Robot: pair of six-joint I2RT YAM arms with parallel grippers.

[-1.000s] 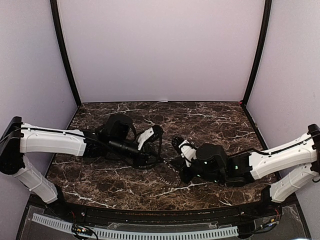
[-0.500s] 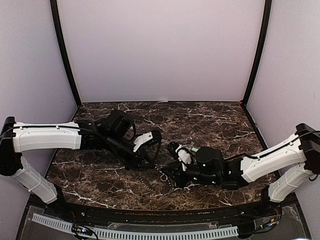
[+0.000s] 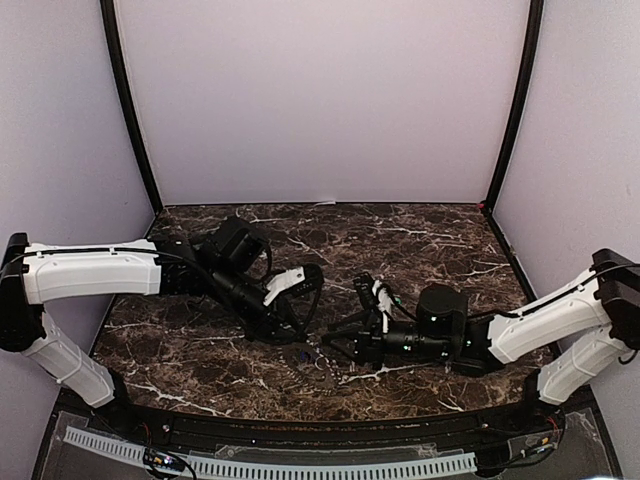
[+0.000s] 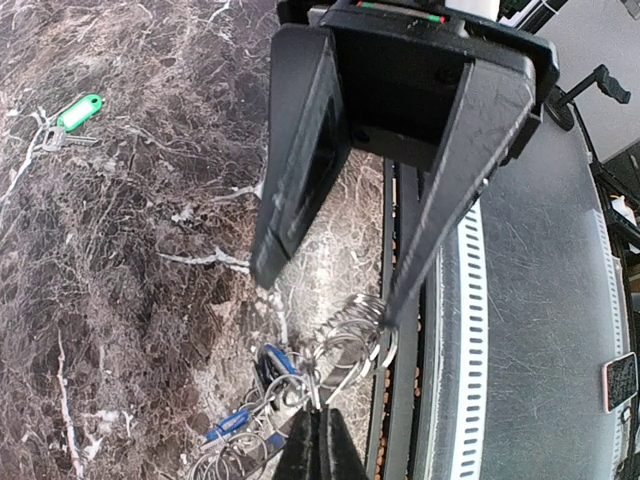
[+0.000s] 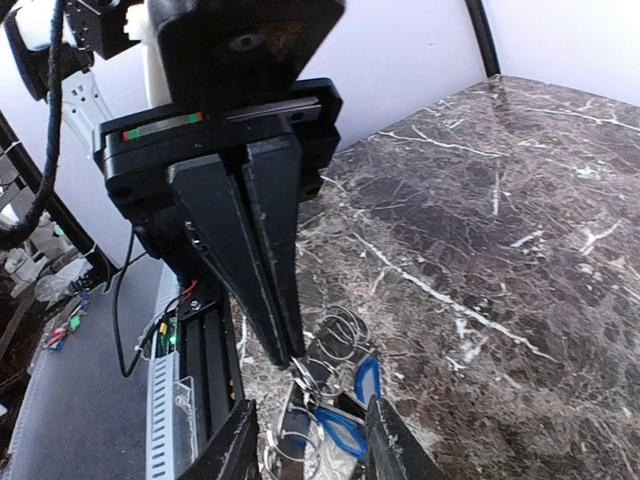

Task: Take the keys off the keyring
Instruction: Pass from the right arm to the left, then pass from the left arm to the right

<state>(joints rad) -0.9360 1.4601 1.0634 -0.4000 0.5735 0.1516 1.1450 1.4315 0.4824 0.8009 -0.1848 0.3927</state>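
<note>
A bunch of wire rings (image 4: 362, 328) with blue-headed keys (image 4: 272, 362) lies near the table's front edge; it also shows in the right wrist view (image 5: 335, 345) with the blue heads (image 5: 345, 432). One green-headed key (image 4: 80, 108) lies alone, well away from the bunch. My right gripper (image 5: 292, 360) is open by the bunch; its tips show in the left wrist view (image 4: 318, 430). My left gripper (image 4: 328, 295) is shut on a wire ring of the bunch. No toothed ring shows clearly. In the top view both grippers (image 3: 300, 305) (image 3: 336, 346) meet at the bunch (image 3: 312, 353).
The black rail and white perforated strip (image 4: 470, 350) of the table's front edge run right beside the bunch. Pale walls (image 3: 320, 100) enclose the marble table (image 3: 420, 240) at the back and sides.
My right gripper has stayed close to the bunch, fingers now pointing left. My left gripper has moved slightly toward the front.
</note>
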